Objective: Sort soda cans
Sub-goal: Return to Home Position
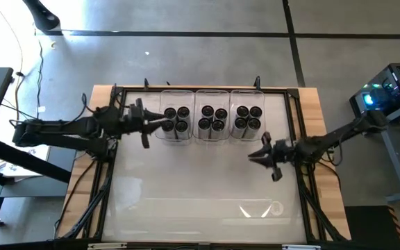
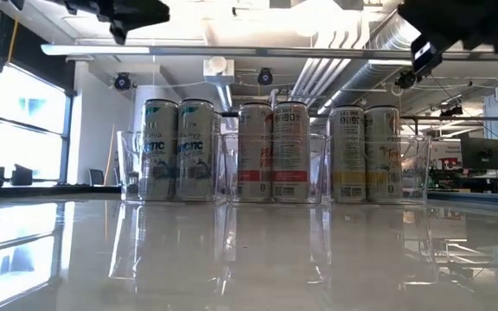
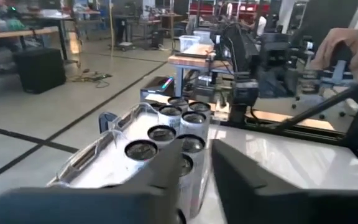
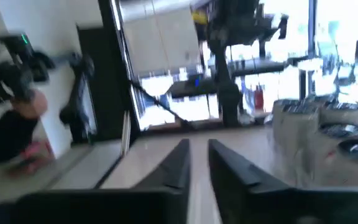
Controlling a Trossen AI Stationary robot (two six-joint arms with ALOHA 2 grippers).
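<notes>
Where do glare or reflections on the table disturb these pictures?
High view: a bright glare streak on the table, on the side away from the soda cans. Low view: the glossy table mirrors the cans and clear bins.

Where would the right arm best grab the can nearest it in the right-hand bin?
Grip the can by its upper sides, probably from straight above: it stands upright, packed among three others inside the bin, leaving only its top free.
</notes>
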